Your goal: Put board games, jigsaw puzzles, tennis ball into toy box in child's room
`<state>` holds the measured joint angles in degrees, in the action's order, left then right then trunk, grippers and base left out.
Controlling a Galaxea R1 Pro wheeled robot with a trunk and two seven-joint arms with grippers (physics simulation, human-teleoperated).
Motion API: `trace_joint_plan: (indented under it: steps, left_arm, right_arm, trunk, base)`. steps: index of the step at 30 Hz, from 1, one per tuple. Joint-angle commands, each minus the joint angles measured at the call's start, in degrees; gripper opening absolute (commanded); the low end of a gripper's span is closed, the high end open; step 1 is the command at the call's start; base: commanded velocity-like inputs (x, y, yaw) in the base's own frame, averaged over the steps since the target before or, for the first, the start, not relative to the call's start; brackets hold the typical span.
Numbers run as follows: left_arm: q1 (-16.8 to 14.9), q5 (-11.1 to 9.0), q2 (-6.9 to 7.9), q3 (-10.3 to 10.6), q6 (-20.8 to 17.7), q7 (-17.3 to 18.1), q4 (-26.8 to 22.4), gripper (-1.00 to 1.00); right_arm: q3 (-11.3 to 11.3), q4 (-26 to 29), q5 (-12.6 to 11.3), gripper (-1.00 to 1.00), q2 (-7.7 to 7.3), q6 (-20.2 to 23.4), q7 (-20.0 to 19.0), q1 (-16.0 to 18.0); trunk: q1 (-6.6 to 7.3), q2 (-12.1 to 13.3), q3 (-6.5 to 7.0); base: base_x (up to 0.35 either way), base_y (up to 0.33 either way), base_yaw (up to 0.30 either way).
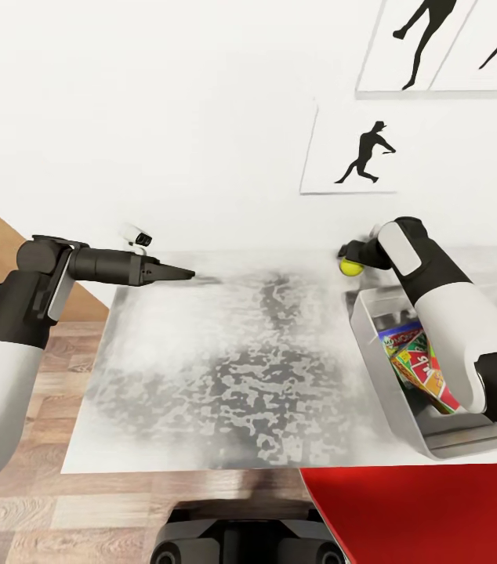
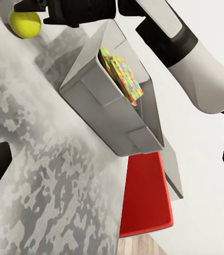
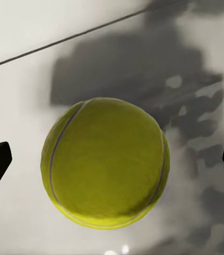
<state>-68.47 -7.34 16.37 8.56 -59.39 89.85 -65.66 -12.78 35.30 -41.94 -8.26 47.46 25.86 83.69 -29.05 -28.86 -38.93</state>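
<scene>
Nearest the robot, on the table [image 1: 225, 376], the toy box [image 1: 374, 345] holds a board game [image 1: 417, 364] and, apparently, a jigsaw puzzle [image 2: 123, 78]. Beyond its far corner, the right gripper [image 3: 112, 164] is spread around the tennis ball [image 1: 350, 267]; centre it before closing. The left gripper [image 1: 184, 274] is wide open, empty.

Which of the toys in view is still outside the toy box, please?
The tennis ball, the small yellow-green one at the right gripper, beyond the toy box. The board game and the jigsaw puzzle already lie inside.
</scene>
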Motion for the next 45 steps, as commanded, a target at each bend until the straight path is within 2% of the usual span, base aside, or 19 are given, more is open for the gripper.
trace_joint_plan:
  steps: [1,10,11,45]
  left_arm:
    - [-0.1,-0.1,0.06,0.1,-0.6,0.1,0.0,1.0]
    - [-0.1,-0.1,0.07,0.1,-0.6,0.1,0.0,1.0]
    - [0.0,-0.1,0.07,0.1,-0.6,0.1,0.0,1.0]
    - [0.0,-0.1,0.07,0.2,-0.6,0.1,0.0,1.0]
  right_arm:
    - [-0.4,0.0,-0.6,1.0,-0.08,0.1,0.5,0.1]
    - [-0.5,-0.2,-0.6,1.0,-0.09,0.0,0.5,0.0]
    - [-0.5,-0.2,-0.6,-1.0,-0.09,0.0,0.5,0.0]
    - [0.0,1.1,-0.7,-1.0,-0.27,0.3,0.6,-0.1]
  trunk:
    - [-0.03,-0.1,-0.07]
    - [-0.03,-0.1,-0.07]
    - [-0.03,-0.1,-0.07]
    - [-0.03,-0.1,-0.07]
  base:
    - [0.0,0.0,0.0]
    - [0.0,0.0,0.0]
    - [0.0,0.0,0.0]
    - [-0.031,0.011,0.0]
